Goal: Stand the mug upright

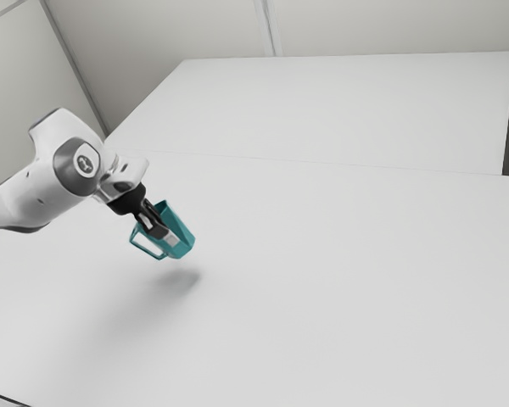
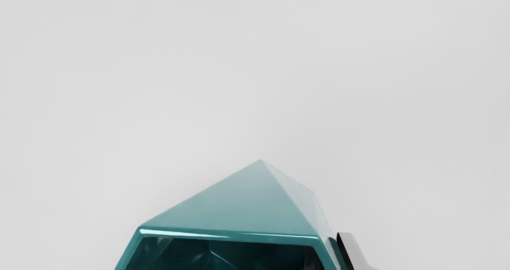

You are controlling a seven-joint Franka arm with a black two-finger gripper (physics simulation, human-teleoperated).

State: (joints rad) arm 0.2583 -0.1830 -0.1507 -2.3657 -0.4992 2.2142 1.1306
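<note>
Mug (image 1: pixel 180 226) hung tilted above the table (image 1: pixel 322 254), one wall (image 2: pixel 329 252) pinched in my gripper (image 1: pixel 167 235), its fingers (image 2: pixel 350 246) nearly closed, one inside, one outside. Held by that wall alone, it could have swivelled under its own weight, I judged; released at this slant, it could have toppled. I counted one mug, one handle (image 1: pixel 146 253), one table, one gripper, two fingers

The white arm (image 1: pixel 44 192) has a grey joint cap (image 1: pixel 65 176) (its badge (image 1: pixel 86 164) perhaps a logo) and black jaws (image 1: pixel 166 234).
</note>
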